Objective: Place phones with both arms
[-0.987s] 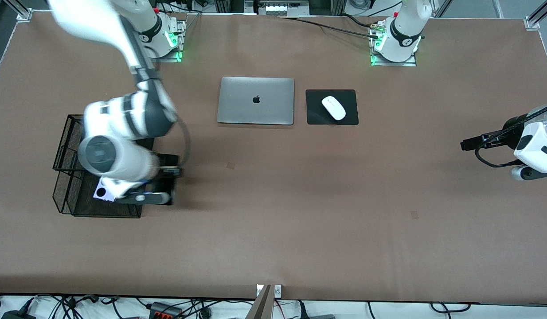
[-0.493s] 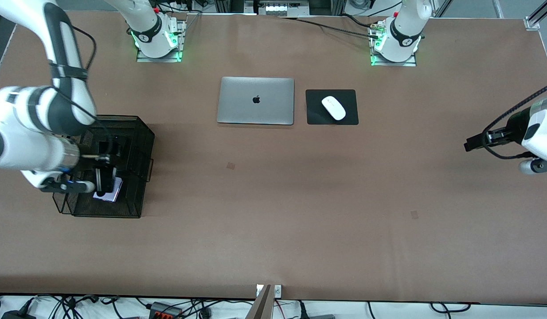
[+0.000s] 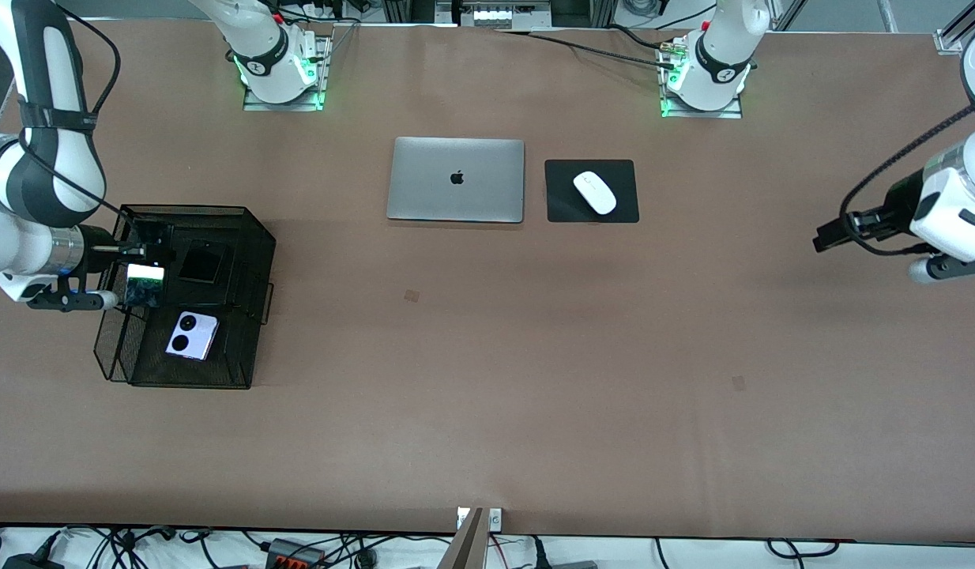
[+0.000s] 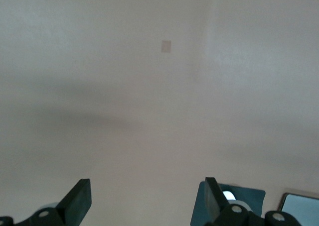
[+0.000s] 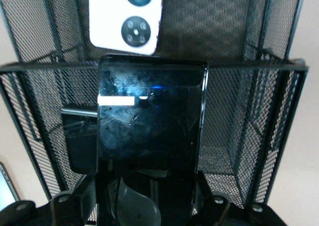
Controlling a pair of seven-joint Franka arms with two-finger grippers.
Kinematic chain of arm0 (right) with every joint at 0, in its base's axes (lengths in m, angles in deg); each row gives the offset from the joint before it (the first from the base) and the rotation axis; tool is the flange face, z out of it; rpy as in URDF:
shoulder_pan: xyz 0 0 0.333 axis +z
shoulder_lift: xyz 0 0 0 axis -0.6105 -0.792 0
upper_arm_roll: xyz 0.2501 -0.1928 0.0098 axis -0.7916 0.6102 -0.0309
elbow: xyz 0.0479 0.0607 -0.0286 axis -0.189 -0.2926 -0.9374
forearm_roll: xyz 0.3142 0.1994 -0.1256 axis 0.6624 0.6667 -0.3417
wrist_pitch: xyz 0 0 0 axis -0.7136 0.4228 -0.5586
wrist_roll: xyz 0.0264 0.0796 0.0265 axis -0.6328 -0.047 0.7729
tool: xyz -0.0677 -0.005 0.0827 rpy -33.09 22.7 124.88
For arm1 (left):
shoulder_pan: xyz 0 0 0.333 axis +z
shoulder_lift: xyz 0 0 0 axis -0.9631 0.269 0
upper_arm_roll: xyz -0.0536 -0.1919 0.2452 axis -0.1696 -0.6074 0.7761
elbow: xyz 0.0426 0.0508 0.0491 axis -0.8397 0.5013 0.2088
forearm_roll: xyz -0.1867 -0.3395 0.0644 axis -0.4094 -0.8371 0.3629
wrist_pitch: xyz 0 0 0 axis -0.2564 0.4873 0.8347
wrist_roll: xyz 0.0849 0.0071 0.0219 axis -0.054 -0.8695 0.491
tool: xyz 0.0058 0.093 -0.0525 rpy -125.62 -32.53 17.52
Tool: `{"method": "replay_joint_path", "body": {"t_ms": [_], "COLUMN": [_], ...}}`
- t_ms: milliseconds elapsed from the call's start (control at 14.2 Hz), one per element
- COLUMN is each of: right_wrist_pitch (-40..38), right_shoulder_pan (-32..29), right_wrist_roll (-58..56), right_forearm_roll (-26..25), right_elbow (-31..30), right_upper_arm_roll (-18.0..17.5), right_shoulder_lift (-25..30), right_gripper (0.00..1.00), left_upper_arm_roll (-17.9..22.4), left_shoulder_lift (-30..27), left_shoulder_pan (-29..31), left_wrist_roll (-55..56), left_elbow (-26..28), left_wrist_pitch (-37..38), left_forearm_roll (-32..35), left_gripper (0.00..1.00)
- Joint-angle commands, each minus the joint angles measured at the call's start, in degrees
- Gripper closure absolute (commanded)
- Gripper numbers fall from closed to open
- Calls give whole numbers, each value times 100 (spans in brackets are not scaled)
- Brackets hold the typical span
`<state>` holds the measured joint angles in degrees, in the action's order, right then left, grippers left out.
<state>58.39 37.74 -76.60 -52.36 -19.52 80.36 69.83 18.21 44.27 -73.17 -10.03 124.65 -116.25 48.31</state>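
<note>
Right gripper (image 3: pixel 144 265) clamped on long black phone (image 5: pixel 149 121) over mesh basket (image 3: pixel 250 261), lavender phone (image 3: pixel 192 335) and black flip phone (image 3: pixel 202 261) inside, left gripper (image 4: pixel 147 201) fingers apart, waiting over bare worktop (image 3: pixel 535 356).

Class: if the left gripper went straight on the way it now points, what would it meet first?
Probably only the bare table. The left gripper, jaws open and empty, faces plain brown surface in its wrist view; the mouse pad lies off to one side. Depth is unclear.
</note>
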Motion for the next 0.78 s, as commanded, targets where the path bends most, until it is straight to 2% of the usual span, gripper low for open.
{"method": "replay_joint_path", "body": {"t_ms": [0,141,282,493,705], "right_wrist_pitch": [-40,13,101,251,303], "right_shoulder_pan": [-81,-90,-142,-266,-275], "right_wrist_roll": [-44,-44,-131,-351,-342], "right_forearm_roll": [-65,-152,-275,-311,-311], "right_elbow": [-121,-121,-121,-121,-121], "right_upper_arm_roll": [-101,-101,-101,-101,-109], "right_shoulder_lift": [135,91,38,-111,-225], "right_gripper": [68,67,66,66,64], "left_upper_arm_roll": [488,578,595,744,718], "left_shoulder_lift": [-384,-289,-227,-227,-183], "left_shoulder_pan": [-507,-554,-545,-623,-633], "left_wrist_roll": [14,-4,5,-30,14], "left_elbow": [277,294,329,408,330], "left_wrist_pitch": [52,-9,-175,-229,-106], "left_forearm_roll": [-28,-2,400,411,411], "left_gripper": [0,0,0,0,0]}}
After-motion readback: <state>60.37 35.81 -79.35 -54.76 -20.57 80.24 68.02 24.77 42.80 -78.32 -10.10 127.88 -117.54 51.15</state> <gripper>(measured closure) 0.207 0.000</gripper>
